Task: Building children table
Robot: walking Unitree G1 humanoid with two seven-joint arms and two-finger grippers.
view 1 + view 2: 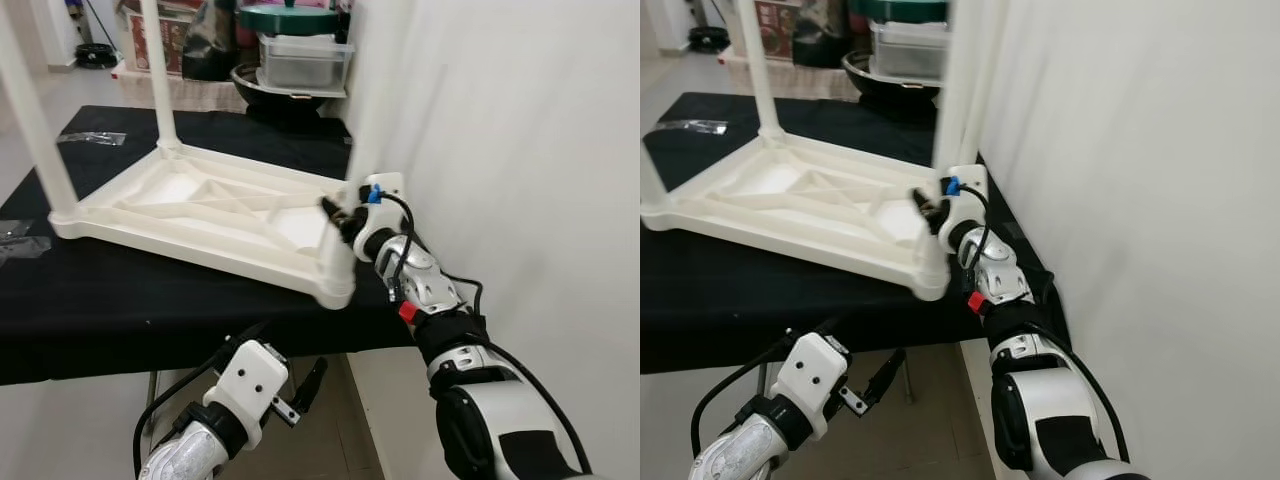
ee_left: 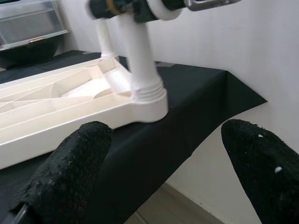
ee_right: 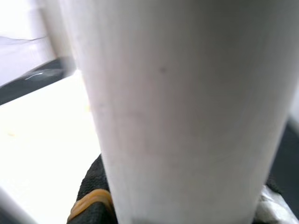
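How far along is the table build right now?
The white tabletop lies upside down on the black cloth, with four legs standing in its corners. In hand: the right gripper is shut on the near corner leg. The left gripper is held open in front of the edge. Left: confirming the legs are tight, then flipping it upright.
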